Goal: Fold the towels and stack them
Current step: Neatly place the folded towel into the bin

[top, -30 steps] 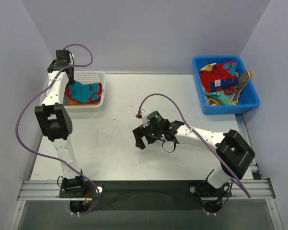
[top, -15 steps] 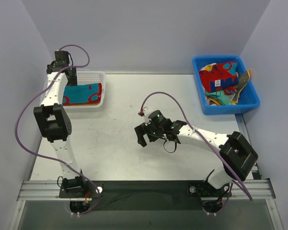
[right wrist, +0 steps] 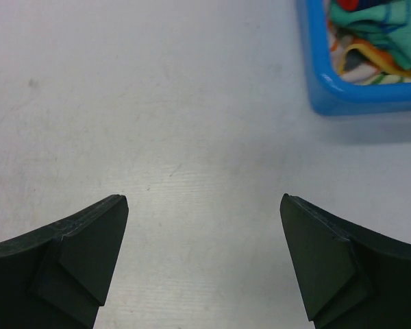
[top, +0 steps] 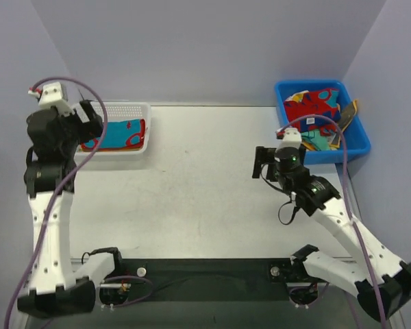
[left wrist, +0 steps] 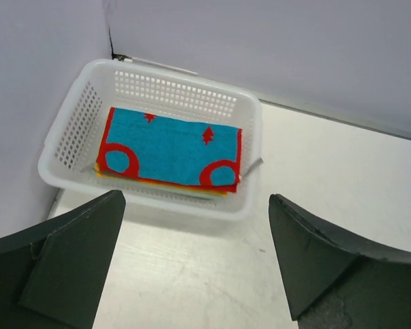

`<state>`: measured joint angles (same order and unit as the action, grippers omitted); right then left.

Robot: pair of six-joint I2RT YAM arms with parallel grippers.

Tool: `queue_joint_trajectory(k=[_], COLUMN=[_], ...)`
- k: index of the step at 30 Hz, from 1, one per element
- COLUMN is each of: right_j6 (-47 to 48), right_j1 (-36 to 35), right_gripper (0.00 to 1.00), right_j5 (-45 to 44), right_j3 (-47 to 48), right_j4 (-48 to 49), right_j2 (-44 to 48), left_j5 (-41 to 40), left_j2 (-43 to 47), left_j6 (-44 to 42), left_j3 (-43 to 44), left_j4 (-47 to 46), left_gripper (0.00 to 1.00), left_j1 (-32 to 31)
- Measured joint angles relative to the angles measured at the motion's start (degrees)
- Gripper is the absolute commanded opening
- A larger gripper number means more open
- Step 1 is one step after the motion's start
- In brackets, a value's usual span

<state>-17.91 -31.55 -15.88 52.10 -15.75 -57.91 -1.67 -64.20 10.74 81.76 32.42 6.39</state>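
Observation:
A flat stack of folded towels lies in the white mesh basket; the top one is teal with red shapes, with orange edges showing beneath it. My left gripper hangs open and empty above the table just in front of the basket, seen from above at the left gripper. Loose crumpled towels, red with blue shapes among them, fill the blue bin. My right gripper is open over bare table, left of the bin's corner; from above the right gripper is empty.
The table is a pale grey sheet enclosed by lilac walls at the back and both sides. The basket sits against the back left corner and the bin against the back right. Cables loop off both arms.
My left gripper opened and drew back and up from the basket, leaving the teal towel flat on the stack. My right arm swung from the table's middle toward the blue bin.

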Motion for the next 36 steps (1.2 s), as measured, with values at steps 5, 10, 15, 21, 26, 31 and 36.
queue_joint_trajectory(k=[5,10,15,21,26,31,36], right_j6=[0.90,5.42,8.59,10.58,11.15,11.63,11.87], right_j1=[0.44,0.44,0.46,0.46,0.46,0.46,0.46], right_gripper=[1.00,1.00,1.00,1.00,1.00,1.00,1.00], right_j5=[-9.14,-15.93,-19.06,-20.92,-21.59,-21.73,-21.62], right_j3=[-0.17,-4.04,-9.81,-13.70,-15.19,-15.67,-15.76], right_j4=[-5.44,-6.80,-8.96,-10.23,-10.27,-10.25,-10.25], right_j2=[16.28,34.16,43.32,47.78,50.49,51.34,51.34], left_j5=[-1.31,-7.87,-15.74,-21.07,-23.26,-24.65,-25.27], left_j2=[19.85,31.91,41.00,51.45,58.07,62.55,62.77], left_j6=[0.96,1.33,3.34,5.79,7.37,8.41,8.66], left_j3=[-11.23,-19.93,-24.68,-34.60,-42.23,-45.79,-45.81], left_j4=[3.06,10.71,14.21,11.50,9.33,8.41,6.62], left_gripper=[0.97,0.98,0.98,0.98,0.97,0.98,0.97], left_j1=[-5.73,-14.14,-19.15,-21.66,-21.73,-21.73,-21.22])
